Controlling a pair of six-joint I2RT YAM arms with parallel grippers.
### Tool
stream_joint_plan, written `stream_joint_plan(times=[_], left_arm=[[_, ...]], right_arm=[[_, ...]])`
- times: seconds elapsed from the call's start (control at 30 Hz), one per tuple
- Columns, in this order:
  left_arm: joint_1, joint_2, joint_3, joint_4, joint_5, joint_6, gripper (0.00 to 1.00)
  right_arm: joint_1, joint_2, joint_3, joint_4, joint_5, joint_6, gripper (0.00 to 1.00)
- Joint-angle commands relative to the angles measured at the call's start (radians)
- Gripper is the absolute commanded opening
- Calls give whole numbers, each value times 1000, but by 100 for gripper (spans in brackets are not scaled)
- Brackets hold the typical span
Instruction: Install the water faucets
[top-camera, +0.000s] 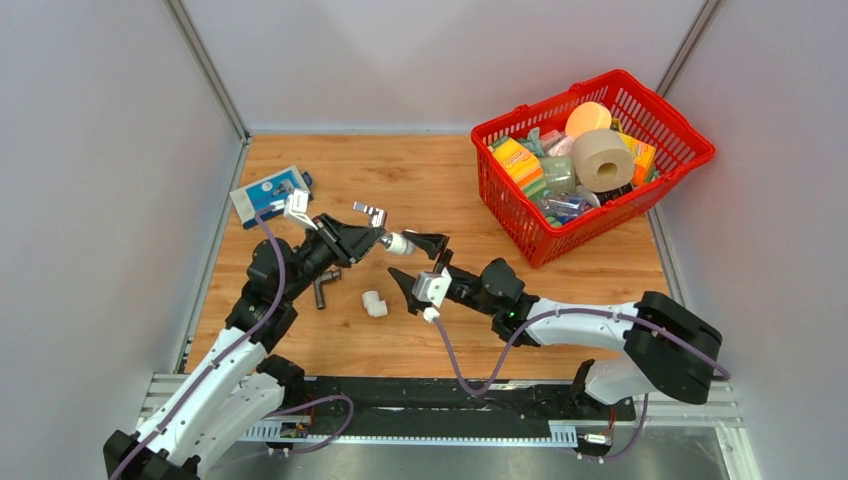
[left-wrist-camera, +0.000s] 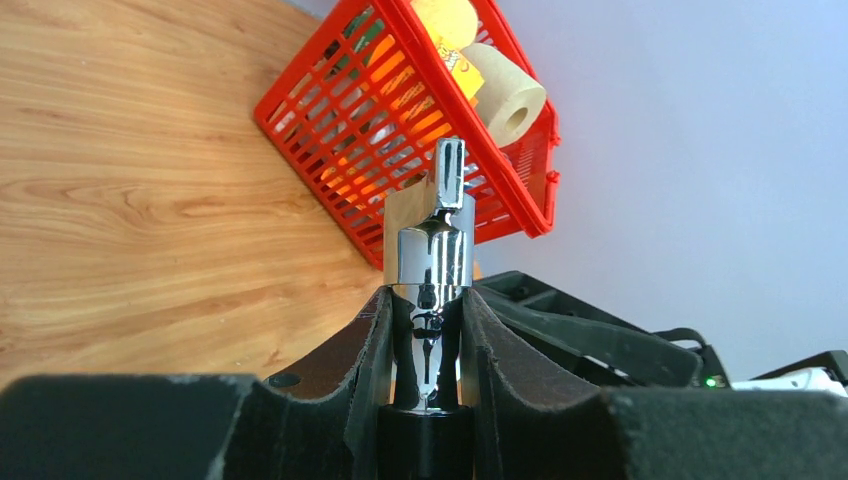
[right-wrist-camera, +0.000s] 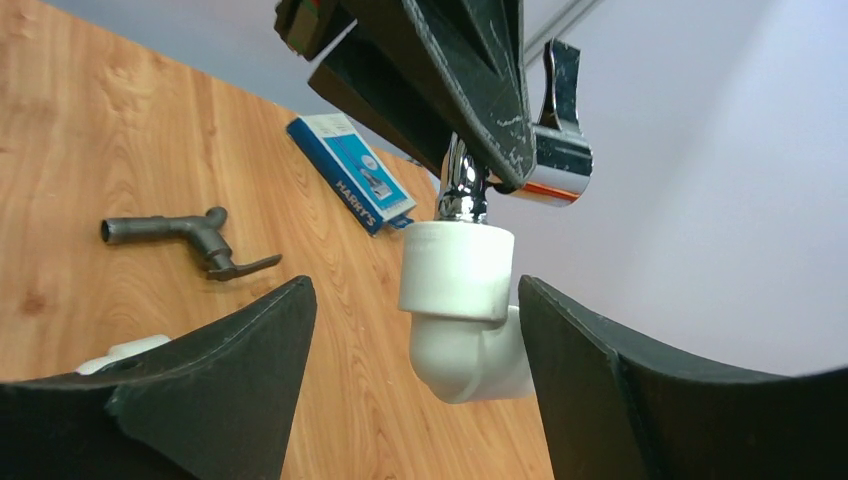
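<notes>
The wooden table (top-camera: 440, 180) is taking up most of the top view, w/ a red basket (top-camera: 600, 222) sitting at its far right corner, packed w/ household bits incl. a paper roll (top-camera: 602, 158). Both arms are reaching in toward the table's middle and meeting there above the surface. A blue box (top-camera: 265, 195) is lying at the far left, beyond the left arm.

The left gripper (top-camera: 372, 240) is clamping tight on the chrome faucet (top-camera: 370, 212) and holding it clear of the table. In its wrist view the fingers (left-wrist-camera: 370, 340) are pressing the shiny body from both sides. A white elbow fitting (top-camera: 400, 243) is sitting on the faucet's end (in the right wrist view the chrome neck is disappearing into its collar). The right gripper (top-camera: 408, 262) is standing wide apart around that fitting, gripping nothing. A clear gap is showing on one side; on the other, contact can't be told.

The dark grey faucet (top-camera: 322, 290) is lying flat on the table beside the left arm. A second white elbow (top-camera: 374, 303) is lying near it, approx. under the grippers.
</notes>
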Motion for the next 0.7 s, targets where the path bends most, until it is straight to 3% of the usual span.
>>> stream_joint_plan(times=[0.0,0.13,0.37,0.4,0.47,0.67], left_arm=[[-2,-7,65,95,52,-43,0],[0,-7,59,125,87,-46,0],[0,1,50,205,113,79,0],[-2,4,44,230,121,128,0],[-2,7,44,257,142,217,0],[-2,1,18,340,185,495,0]], right_arm=[[8,60,0,158,121,-42,78],[6,80,21,128,101,5,66],[5,45,92,-28,-8,102,31],[0,40,104,-59,-35,128,25],[-12,26,122,-90,-86,195,1],[-74,-18,152,-118,-259,488,0]])
